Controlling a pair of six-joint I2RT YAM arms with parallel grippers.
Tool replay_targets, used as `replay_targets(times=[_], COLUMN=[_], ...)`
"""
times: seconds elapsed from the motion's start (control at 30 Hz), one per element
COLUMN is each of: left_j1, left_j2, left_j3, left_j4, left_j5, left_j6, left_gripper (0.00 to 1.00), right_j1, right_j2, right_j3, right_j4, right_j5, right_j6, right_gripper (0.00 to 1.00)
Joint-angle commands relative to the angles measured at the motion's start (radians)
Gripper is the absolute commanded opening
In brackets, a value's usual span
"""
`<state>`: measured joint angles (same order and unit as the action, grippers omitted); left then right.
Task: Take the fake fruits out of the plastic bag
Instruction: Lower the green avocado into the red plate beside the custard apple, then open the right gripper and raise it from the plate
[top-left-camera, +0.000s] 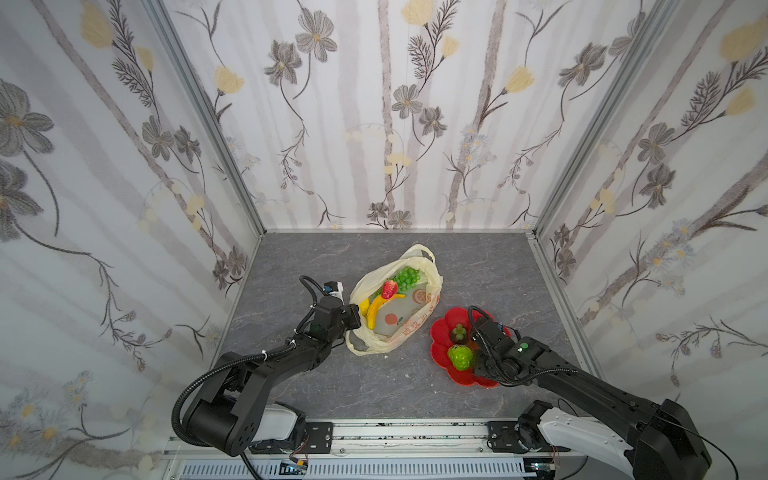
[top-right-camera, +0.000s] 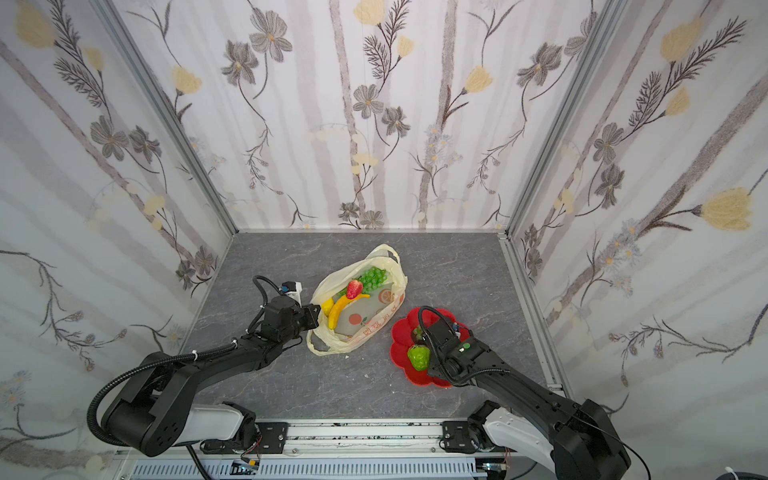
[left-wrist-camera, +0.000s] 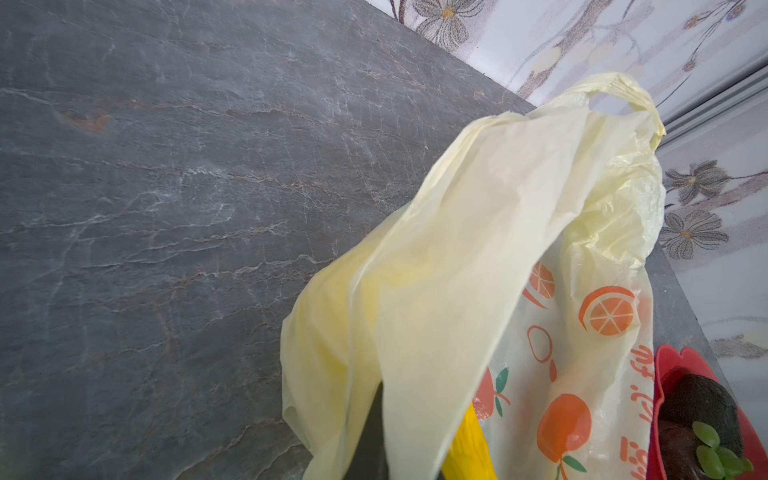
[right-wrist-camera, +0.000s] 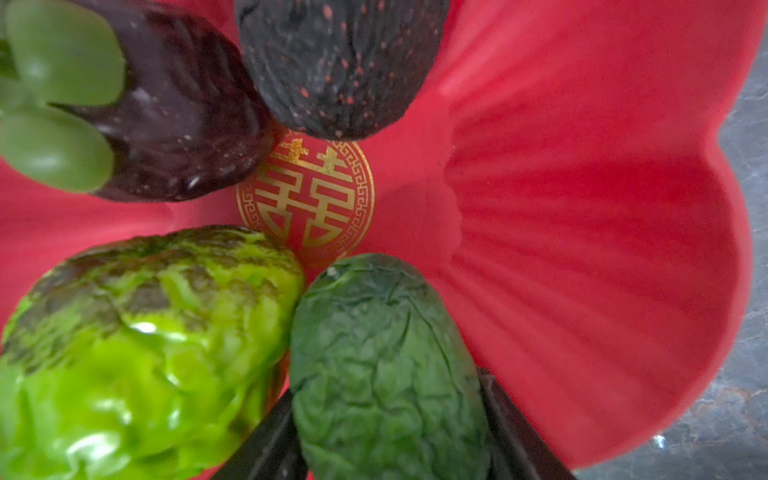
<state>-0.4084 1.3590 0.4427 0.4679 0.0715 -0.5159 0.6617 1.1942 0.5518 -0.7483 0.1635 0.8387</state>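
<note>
Left end effector (top-left-camera: 354, 316) is clenched on the left rim of the plastic bag (top-left-camera: 417, 318). In the left wrist view the film drapes straight off it.

The bag lies open mid-counter (top-left-camera: 374, 386), just left of the red flower-shaped plate (top-left-camera: 439, 332) and not touching it.

In the bag mouth I see:
- the banana (top-left-camera: 376, 311)
- the strawberry (top-left-camera: 389, 289), lying on the banana's far end
- the grape bunch (top-left-camera: 406, 277), behind them toward the back wall
- the yellow orange (top-left-camera: 364, 306), just beside the banana on the left end effector's side

Right end effector (right-wrist-camera: 388, 432) is down over the plate. Its fingers (right-wrist-camera: 266, 440) flank the green avocado (right-wrist-camera: 386, 353), which is pressed against the custard apple (right-wrist-camera: 137, 340). I can't tell if that's a live grip or already let go.

Also on the plate are the mangosteen (right-wrist-camera: 183, 124) and a dark speckled fruit (right-wrist-camera: 340, 62), both across the gold emblem (right-wrist-camera: 305, 195) from the avocado.
</note>
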Motion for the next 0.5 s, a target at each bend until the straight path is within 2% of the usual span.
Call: replay_targets(times=[0.0, 0.47], left_j1=[0.000, 0.000], left_j2=[-0.003, -0.002], left_j3=[0.001, 0.001], left_j4=[0.026, 0.025], left_j5=[-0.005, -0.006], left_j6=[0.000, 0.001], left_gripper=[0.08, 0.09], right_j1=[0.001, 0.004], right_j2=[0.007, 0.013], right_j3=[0.009, 0.022], right_j4=[0.035, 0.040], right_j5=[0.013, 0.021], right_j6=[-0.010, -0.019], right_gripper=[0.60, 0.66])
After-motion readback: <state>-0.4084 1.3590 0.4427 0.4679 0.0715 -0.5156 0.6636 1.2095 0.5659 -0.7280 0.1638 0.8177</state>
